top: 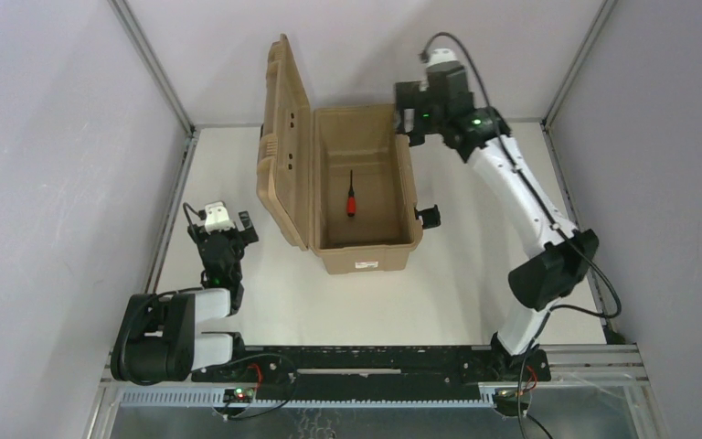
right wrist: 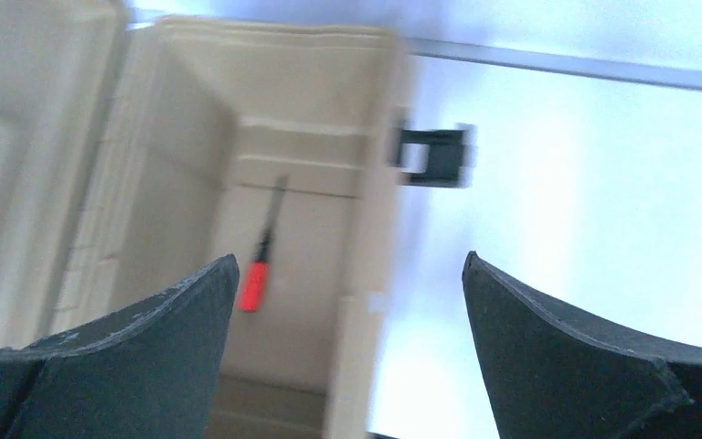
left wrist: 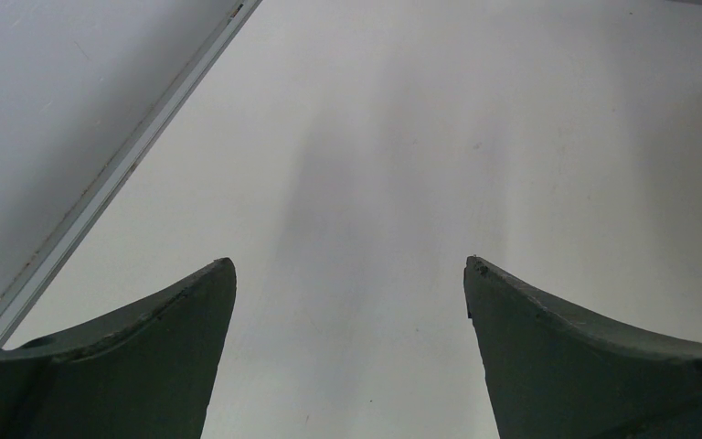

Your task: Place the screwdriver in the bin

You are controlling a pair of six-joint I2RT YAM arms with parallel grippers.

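Top external view: the screwdriver (top: 352, 199) is seen lying on the floor of the bin (top: 366, 258). The right gripper (right wrist: 347, 263) and left gripper (left wrist: 349, 265) are spread wide, nothing held. One risk — the bin's far rim, close by the right gripper, could be clipped on withdrawal.

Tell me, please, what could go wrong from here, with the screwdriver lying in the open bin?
1. The open right gripper hangs close by the far right rim of the bin; a careless retreat might clip that rim or the black latch and shove the bin.
2. The lid stands near upright; a jolt might swing it shut.
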